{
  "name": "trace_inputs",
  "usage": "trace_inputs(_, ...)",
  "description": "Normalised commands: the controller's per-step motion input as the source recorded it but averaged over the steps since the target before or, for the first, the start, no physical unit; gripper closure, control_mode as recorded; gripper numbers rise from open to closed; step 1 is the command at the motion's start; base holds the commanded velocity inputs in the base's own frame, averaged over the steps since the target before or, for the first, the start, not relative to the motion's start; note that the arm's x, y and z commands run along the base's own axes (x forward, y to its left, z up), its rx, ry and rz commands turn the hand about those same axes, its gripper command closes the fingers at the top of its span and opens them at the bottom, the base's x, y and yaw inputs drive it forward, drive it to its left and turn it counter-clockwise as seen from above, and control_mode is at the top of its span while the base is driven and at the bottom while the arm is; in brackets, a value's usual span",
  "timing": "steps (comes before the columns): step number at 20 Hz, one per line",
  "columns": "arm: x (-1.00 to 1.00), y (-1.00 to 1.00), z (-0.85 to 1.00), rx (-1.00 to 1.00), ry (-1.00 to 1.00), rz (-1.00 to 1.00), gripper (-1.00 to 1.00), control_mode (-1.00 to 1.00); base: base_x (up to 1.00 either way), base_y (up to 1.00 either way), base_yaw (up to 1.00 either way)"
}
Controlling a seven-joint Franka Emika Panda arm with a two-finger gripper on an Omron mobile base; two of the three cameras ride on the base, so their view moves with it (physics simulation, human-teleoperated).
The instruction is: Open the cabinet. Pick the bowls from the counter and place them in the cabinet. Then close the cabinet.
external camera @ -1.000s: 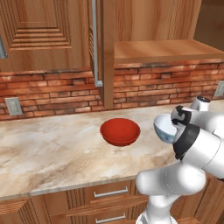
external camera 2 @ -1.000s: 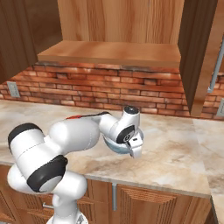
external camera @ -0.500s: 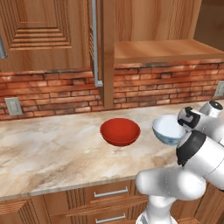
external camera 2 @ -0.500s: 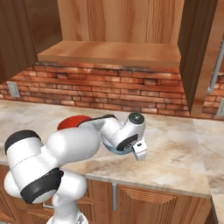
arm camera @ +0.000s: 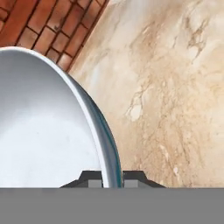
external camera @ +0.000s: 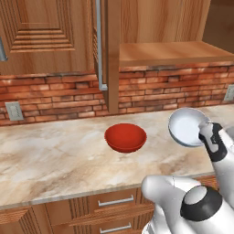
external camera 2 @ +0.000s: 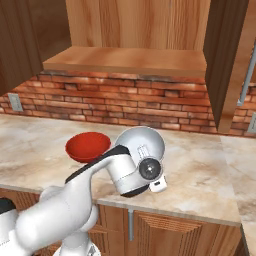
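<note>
The claw (arm camera: 112,179) is clamped on the rim of the pale bowl (external camera: 187,127), held tilted above the counter (external camera: 55,155). The red bowl (external camera: 125,137) is seated on the counter, left of it.

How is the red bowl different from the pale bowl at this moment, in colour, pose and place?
The red bowl is glossy red; the pale bowl is white-blue with a silvery inside. The red bowl sits upright on the counter; the pale bowl is tilted, its rim pinched in the hand. Both are round and look similar in size.
</note>
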Motion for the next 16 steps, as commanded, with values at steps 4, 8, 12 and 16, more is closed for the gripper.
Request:
trace_inputs(4,-0.64,0.01,0.79,-0.01,-0.08,-0.19,1.00,-1.00,0.00,0.00,0.00)
trace_inputs(8,-0.43,0.09,0.84,-0.07,-0.05,-0.14,1.00,-1.00,0.00,0.00,0.00)
trace_inputs(12,-0.58,0.11,0.92,-0.12,-0.10,-0.12,1.00,-1.00,0.00,0.00,0.00)
trace_inputs(16,-0.74,-0.09,0.69,-0.01,-0.17,-0.13,1.00,-1.00,0.00,0.00,0.00)
